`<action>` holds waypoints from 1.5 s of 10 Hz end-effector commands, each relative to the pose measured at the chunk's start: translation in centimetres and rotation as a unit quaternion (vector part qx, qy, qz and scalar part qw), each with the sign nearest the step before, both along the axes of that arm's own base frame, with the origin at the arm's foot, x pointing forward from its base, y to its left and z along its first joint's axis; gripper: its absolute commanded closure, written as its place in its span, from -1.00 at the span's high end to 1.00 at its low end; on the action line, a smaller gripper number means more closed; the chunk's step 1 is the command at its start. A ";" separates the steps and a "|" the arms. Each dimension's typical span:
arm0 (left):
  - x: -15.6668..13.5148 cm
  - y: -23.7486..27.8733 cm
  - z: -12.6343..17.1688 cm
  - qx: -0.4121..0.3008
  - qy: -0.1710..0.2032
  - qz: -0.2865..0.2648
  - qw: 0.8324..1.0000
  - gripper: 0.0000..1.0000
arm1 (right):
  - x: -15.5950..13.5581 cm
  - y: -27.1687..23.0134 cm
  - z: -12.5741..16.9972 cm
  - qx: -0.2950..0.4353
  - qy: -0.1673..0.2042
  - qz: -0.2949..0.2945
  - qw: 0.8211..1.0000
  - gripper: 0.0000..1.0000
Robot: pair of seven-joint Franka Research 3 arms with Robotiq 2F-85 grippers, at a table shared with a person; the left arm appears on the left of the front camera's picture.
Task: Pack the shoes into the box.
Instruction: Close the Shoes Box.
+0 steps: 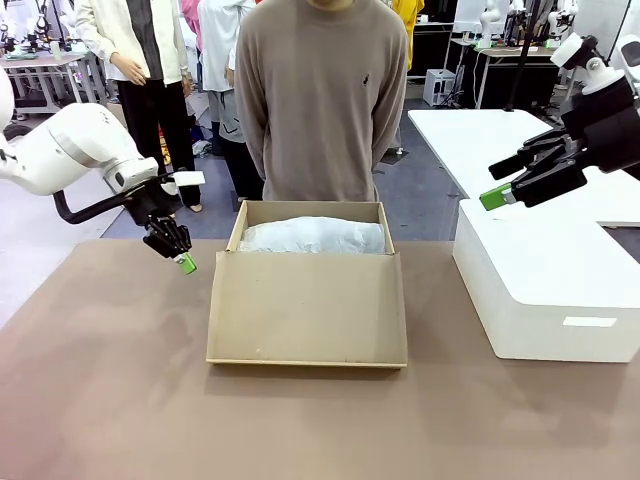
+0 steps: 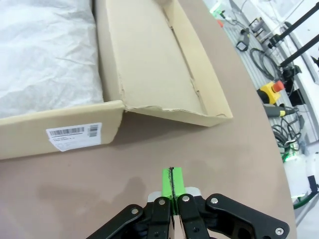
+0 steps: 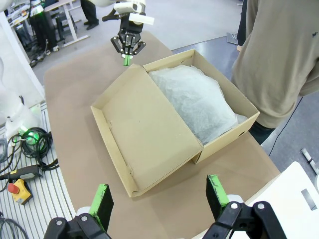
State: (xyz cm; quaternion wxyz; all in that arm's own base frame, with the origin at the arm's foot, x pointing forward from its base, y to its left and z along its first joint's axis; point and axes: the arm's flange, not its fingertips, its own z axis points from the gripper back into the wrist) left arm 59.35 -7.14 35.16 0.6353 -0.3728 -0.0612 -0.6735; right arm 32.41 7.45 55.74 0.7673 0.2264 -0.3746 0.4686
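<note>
Tabletop (image 1: 100, 400) of smooth, matte brown spreads across the front view, with a person in a taupe knit sweater (image 1: 320, 100) standing at its far edge. White rectangular block (image 1: 545, 290), hard-edged and plain, sits on the right side of the table. Near the middle sits the box (image 1: 310, 300), tan corrugated cardboard, its hinged flap lid folded out flat toward the robot, the inner face bare and slightly creased. Crumpled white tissue paper (image 1: 315, 237) fills the open tray in a rounded, wrinkled mound; shoes cannot be made out under it. A white barcode label (image 2: 74, 135) is stuck on the box's side wall in the left wrist view.

Left gripper (image 1: 186, 264), black with green pads, hangs just off the box's left far corner, pads pressed together with nothing between them. Right gripper (image 1: 497, 197) hovers above the white block, fingers (image 3: 102, 199) spread wide apart and empty.
</note>
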 end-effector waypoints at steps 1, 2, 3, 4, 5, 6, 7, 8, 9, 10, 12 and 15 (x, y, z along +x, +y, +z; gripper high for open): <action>-0.4 -0.9 -0.5 -0.011 -0.026 0.018 0.999 -1.00 | 0.4 0.0 -0.1 0.010 -0.007 0.013 1.000 1.00; -0.8 -1.3 -1.0 -0.008 -0.034 0.021 0.999 -1.00 | 0.4 0.0 -0.1 0.010 -0.007 0.013 1.000 1.00; -1.1 -1.6 -1.4 -0.001 -0.042 0.025 0.999 -1.00 | 0.4 0.0 -0.1 0.010 -0.007 0.013 1.000 1.00; -1.2 -1.9 -1.9 0.001 -0.043 0.024 0.999 -1.00 | 0.4 0.0 -0.1 0.010 -0.007 0.013 1.000 1.00; -1.3 -2.0 -2.3 -0.005 -0.038 0.023 0.999 -1.00 | 0.4 0.0 -0.1 0.010 -0.007 0.013 1.000 1.00; -1.4 -2.2 -2.6 -0.013 -0.030 0.017 0.999 -1.00 | 0.4 0.0 -0.1 0.010 -0.007 0.013 1.000 1.00; -1.5 -2.3 -3.0 -0.014 -0.027 0.018 0.999 -1.00 | 0.4 0.0 -0.1 0.010 -0.007 0.013 1.000 1.00; -1.7 -2.5 -3.4 -0.017 -0.024 0.019 0.999 -1.00 | 0.4 0.0 -0.1 0.010 -0.007 0.013 1.000 1.00; -1.8 -2.7 -3.7 -0.021 -0.023 0.020 0.999 -1.00 | 0.4 0.0 -0.1 0.010 -0.007 0.013 1.000 1.00; -1.9 -3.0 -4.0 -0.026 -0.022 0.020 0.999 -1.00 | 0.4 0.0 -0.1 0.010 -0.007 0.013 1.000 1.00; -2.2 -3.3 -4.7 -0.037 -0.023 0.025 0.999 -1.00 | 0.4 0.0 -0.1 0.010 -0.007 0.013 1.000 1.00; -2.3 -3.7 -5.1 -0.044 -0.018 0.025 0.999 -1.00 | 0.4 0.0 -0.1 0.010 -0.007 0.013 1.000 1.00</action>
